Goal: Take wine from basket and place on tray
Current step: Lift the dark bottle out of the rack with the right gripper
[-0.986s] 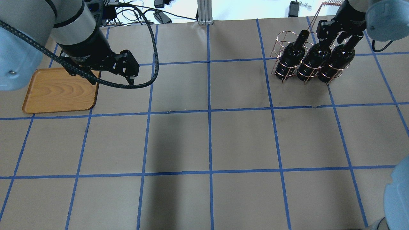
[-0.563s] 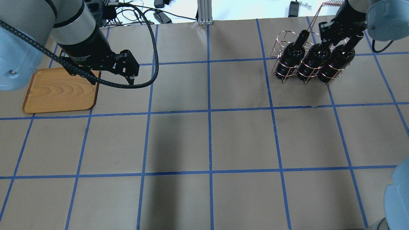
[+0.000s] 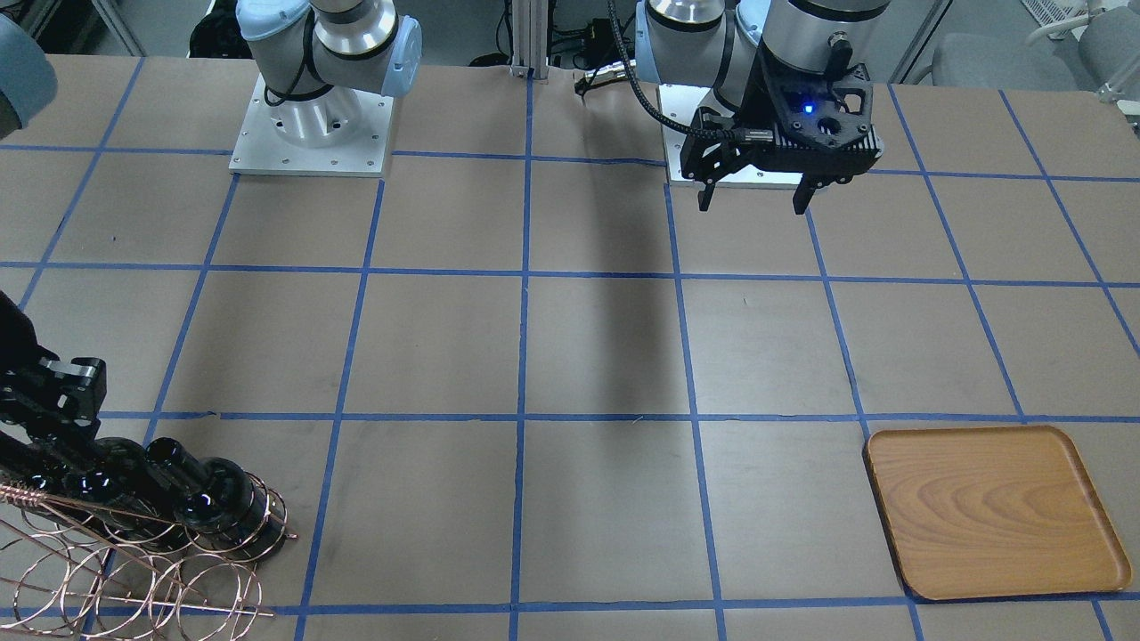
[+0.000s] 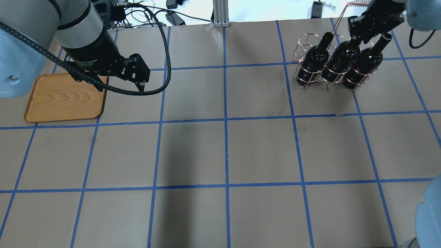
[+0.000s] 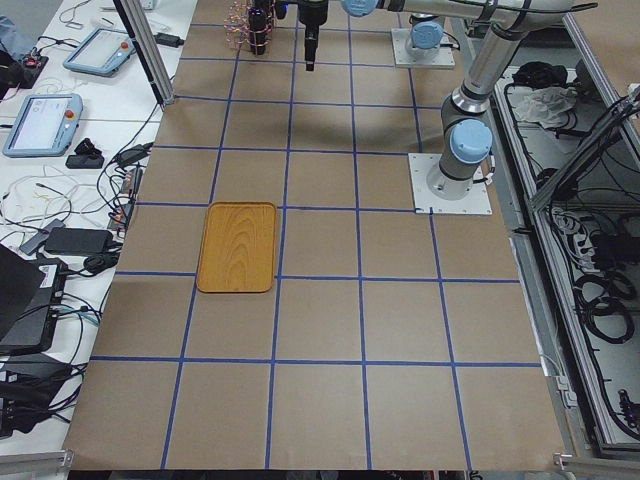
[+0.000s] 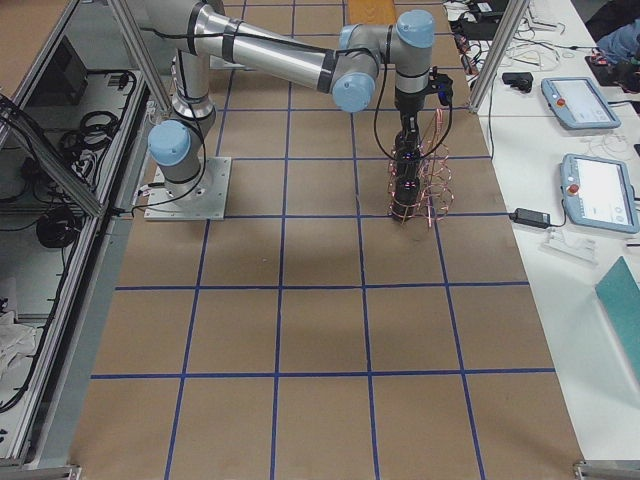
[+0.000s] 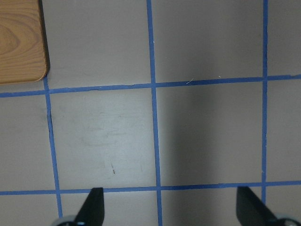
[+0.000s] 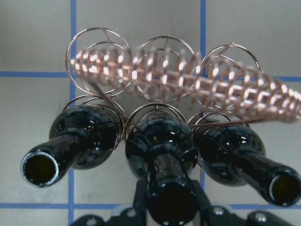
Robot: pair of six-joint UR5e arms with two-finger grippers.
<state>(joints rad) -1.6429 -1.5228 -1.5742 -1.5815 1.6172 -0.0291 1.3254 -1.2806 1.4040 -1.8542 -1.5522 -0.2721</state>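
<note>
Three near-black wine bottles stand in the copper wire basket (image 4: 302, 44) at the far right. My right gripper (image 4: 361, 39) is shut on the neck of the middle wine bottle (image 4: 339, 60), which sits a little raised in its ring. In the right wrist view the gripper (image 8: 171, 207) has its fingers on either side of that bottle's neck (image 8: 162, 155), with the basket (image 8: 164, 80) beyond. My left gripper (image 4: 120, 85) hangs open and empty just right of the wooden tray (image 4: 62, 100). The left wrist view shows the gripper (image 7: 171, 209) over bare table and the tray's corner (image 7: 21, 42).
The other two bottles (image 4: 311, 63) (image 4: 361, 67) flank the held one in the rack. The basket's long wire handle (image 8: 244, 94) stands up above its rings. A black cable (image 4: 165, 51) loops off the left arm. Cables and power bricks lie beyond the table's far edge (image 4: 172, 15).
My right gripper has moved up and toward the far edge, and the middle bottle has risen with it in the rack. The left arm has not moved.
</note>
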